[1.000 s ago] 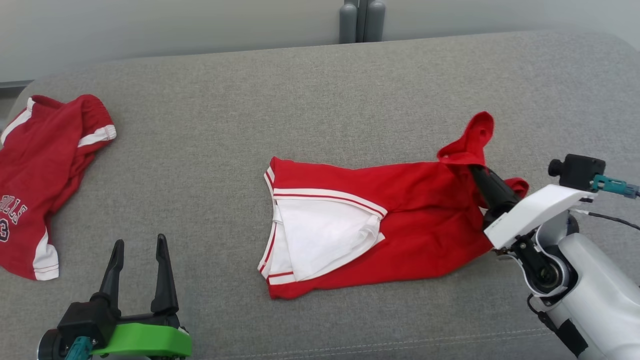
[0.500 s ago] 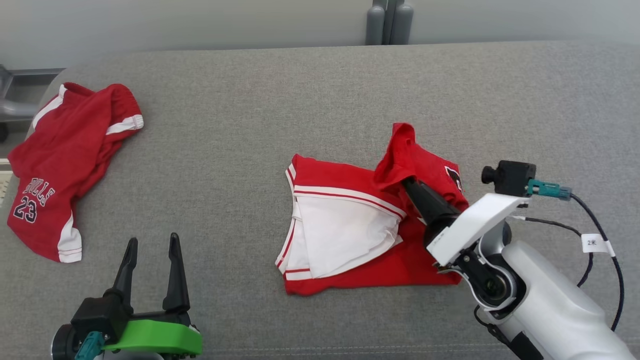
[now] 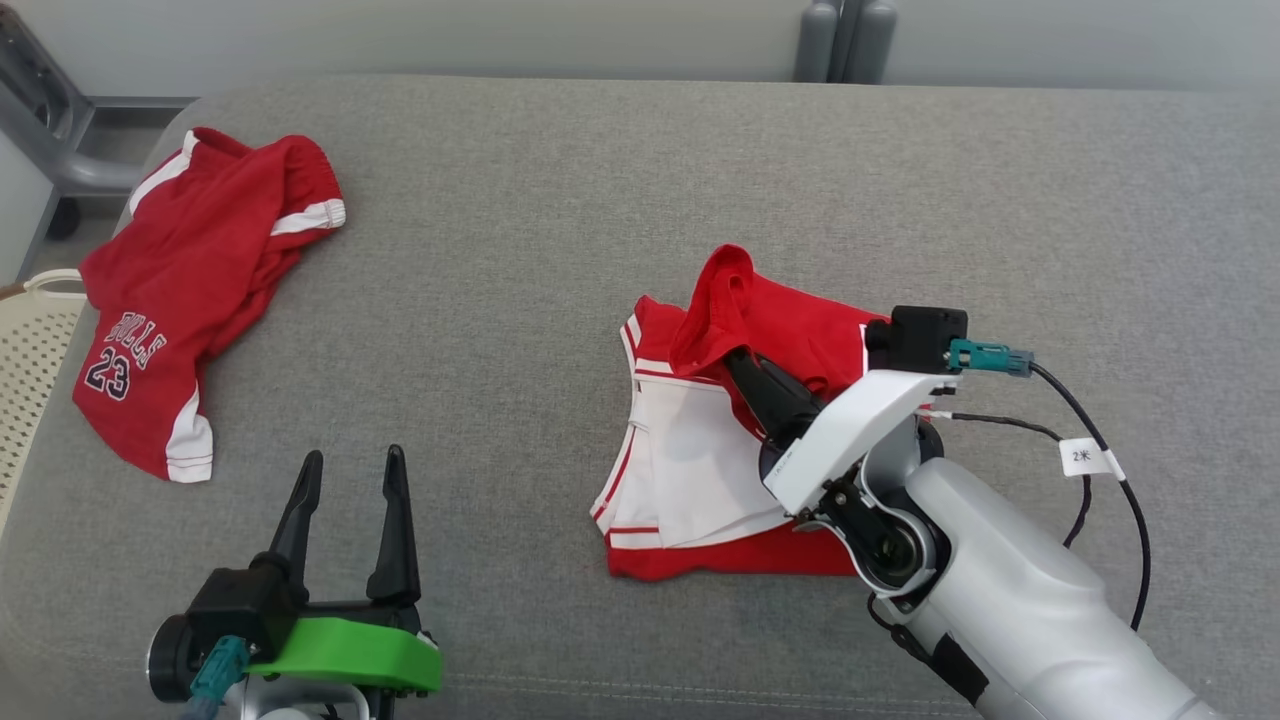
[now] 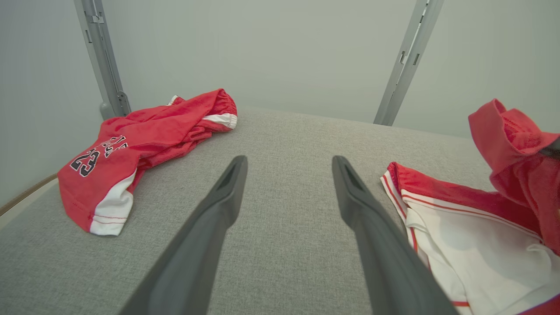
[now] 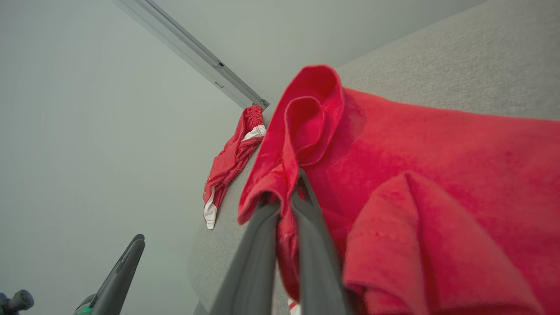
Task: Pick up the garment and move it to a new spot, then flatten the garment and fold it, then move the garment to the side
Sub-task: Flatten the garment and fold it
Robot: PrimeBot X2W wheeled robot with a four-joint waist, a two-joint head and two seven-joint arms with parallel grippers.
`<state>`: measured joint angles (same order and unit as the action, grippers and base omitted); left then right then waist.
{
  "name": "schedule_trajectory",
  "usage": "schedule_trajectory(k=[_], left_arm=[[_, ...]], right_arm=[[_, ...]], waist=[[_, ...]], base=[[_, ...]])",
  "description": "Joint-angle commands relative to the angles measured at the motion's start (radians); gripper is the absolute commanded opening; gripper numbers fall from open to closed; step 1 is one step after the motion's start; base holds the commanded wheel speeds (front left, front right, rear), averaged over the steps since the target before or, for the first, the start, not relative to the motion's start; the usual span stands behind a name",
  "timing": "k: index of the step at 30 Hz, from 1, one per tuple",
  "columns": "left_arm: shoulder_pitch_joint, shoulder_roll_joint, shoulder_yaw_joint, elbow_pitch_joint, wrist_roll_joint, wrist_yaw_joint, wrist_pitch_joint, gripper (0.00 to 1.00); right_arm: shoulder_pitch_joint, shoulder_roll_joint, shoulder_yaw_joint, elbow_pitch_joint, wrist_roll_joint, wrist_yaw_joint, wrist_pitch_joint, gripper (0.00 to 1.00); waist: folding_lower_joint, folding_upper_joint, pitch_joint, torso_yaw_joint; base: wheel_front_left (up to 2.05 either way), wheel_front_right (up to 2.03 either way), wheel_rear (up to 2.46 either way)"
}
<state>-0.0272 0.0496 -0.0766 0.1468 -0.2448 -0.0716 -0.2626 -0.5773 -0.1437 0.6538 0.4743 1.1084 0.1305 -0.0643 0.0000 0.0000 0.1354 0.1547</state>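
Folding looks under way on the grey upholstered surface (image 3: 560, 200). The red-and-white garment (image 3: 690, 480) lies near its middle, mostly flat, one red end lifted over the white panel and pinched in the clenched right hand (image 3: 737, 362). A red Bulls 23 garment (image 3: 190, 300) lies well apart, far left. The left hand (image 3: 350, 470) hovers released, empty. Left, I judge — laying the fold down, then moving the garment aside.

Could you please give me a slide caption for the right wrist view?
Right gripper shut on a fold of the red garment over the grey cushion.
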Motion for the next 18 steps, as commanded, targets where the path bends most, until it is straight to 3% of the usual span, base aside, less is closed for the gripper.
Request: schedule_trajectory(k=[1, 13, 14, 16, 17, 18], left_arm=[[-0.016, 0.002, -0.008, 0.003, -0.003, 0.001, -0.002, 1.00], [-0.035, 0.002, -0.050, 0.023, -0.018, 0.009, -0.002, 1.00], [-0.034, 0.002, -0.050, 0.024, -0.018, 0.009, -0.002, 1.00], [-0.033, 0.002, -0.048, 0.027, -0.017, 0.010, -0.002, 1.00], [-0.033, 0.002, -0.046, 0.027, -0.017, 0.011, -0.002, 1.00], [-0.032, 0.002, -0.044, 0.028, -0.017, 0.011, -0.002, 1.00]], right_arm=[[-0.017, 0.006, 0.004, 0.017, -0.002, 0.000, -0.007, 0.00], [-0.088, 0.058, 0.062, 0.228, 0.010, 0.000, -0.064, 0.00], [-0.092, 0.058, 0.067, 0.238, 0.015, 0.000, -0.067, 0.05], [-0.103, 0.061, 0.078, 0.254, 0.022, 0.000, -0.075, 0.60], [-0.107, 0.063, 0.084, 0.259, 0.025, 0.000, -0.079, 1.00], [-0.109, 0.064, 0.090, 0.264, 0.030, 0.000, -0.083, 1.00]], waist=[[0.0000, 0.0000, 0.009, 0.019], [0.0000, 0.0000, 0.014, 0.085], [0.0000, 0.0000, 0.014, 0.087], [0.0000, 0.0000, 0.014, 0.088], [0.0000, 0.0000, 0.014, 0.088], [0.0000, 0.0000, 0.013, 0.087]], base=[[0.00, 0.00, 0.00], [0.00, 0.00, 0.00], [0.00, 0.00, 0.00], [0.00, 0.00, 0.00], [0.00, 0.00, 0.00], [0.00, 0.00, 0.00]])
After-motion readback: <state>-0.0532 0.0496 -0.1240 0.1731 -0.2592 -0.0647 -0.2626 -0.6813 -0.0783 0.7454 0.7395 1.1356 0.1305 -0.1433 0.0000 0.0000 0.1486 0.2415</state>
